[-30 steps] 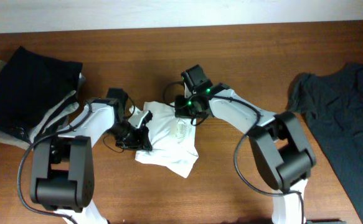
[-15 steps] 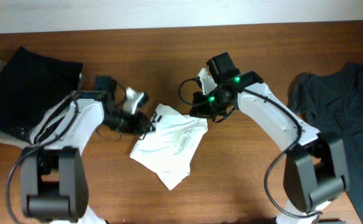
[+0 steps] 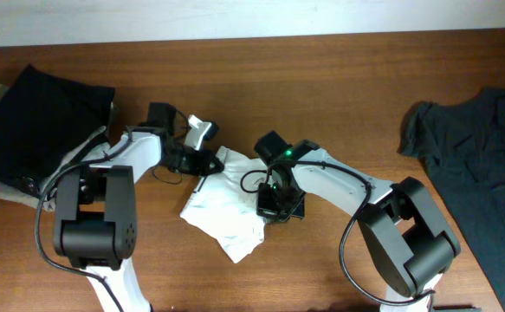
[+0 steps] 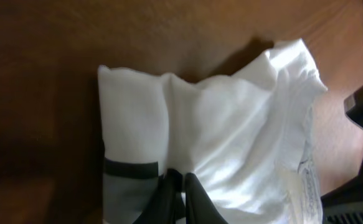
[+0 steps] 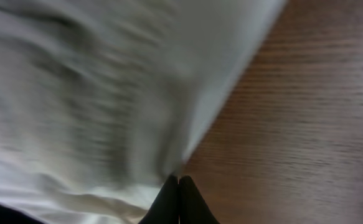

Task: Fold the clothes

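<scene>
On wooden table [image 3: 339, 95] | white shirt [image 3: 226, 221] — thin, crumpled, roughly folded

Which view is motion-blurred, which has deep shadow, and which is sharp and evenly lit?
Right wrist: the white shirt smears into streaks, the table grain beside it sharper. Left wrist: shirt bright, wood to its left deep in shadow. Overhead: sharp, evenly lit, the dark shirt clear at the right edge.
</scene>
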Controlling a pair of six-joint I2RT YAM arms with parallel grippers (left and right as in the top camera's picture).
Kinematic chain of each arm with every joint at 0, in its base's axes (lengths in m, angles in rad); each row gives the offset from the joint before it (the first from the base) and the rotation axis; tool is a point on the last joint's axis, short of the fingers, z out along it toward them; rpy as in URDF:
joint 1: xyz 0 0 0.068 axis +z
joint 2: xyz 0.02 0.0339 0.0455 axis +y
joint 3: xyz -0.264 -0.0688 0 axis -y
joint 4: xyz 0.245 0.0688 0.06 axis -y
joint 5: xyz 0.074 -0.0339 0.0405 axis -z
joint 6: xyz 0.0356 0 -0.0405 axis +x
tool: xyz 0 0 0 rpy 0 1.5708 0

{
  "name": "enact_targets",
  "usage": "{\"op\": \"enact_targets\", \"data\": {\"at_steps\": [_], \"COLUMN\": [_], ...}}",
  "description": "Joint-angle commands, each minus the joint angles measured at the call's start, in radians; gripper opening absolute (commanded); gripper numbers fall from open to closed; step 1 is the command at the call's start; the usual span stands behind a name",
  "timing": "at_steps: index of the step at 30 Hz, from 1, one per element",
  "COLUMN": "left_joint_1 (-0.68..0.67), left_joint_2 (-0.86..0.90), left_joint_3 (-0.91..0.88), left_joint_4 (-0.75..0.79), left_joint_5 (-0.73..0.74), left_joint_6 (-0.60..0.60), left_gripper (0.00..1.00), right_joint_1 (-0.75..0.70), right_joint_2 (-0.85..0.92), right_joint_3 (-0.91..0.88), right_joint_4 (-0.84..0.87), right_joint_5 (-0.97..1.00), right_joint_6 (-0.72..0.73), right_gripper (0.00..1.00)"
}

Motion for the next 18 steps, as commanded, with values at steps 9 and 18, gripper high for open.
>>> {"op": "enact_targets", "data": {"at_steps": [9,18], "left_joint_1": [0.181,0.110], "left_joint_2": [-0.118,-0.106], "left_joint_3": [0.283,0.053], "left_joint_4": [-0.487,-0.378], "left_joint_5": [-0.057,-0.115], "left_joint_6": [0.002,0.002], "left_gripper": [0.51,0.98], "right_joint_1": [-0.085,-0.077], "right_joint_2": [-0.104,-0.030], "right_joint_3": [0.118,0.159], "right_joint_4": [-0.075,0.095], "right_joint_5": [-0.026,-0.030], "right_joint_6": [-0.371,-0.246], "right_gripper": [0.05,0.08]}}
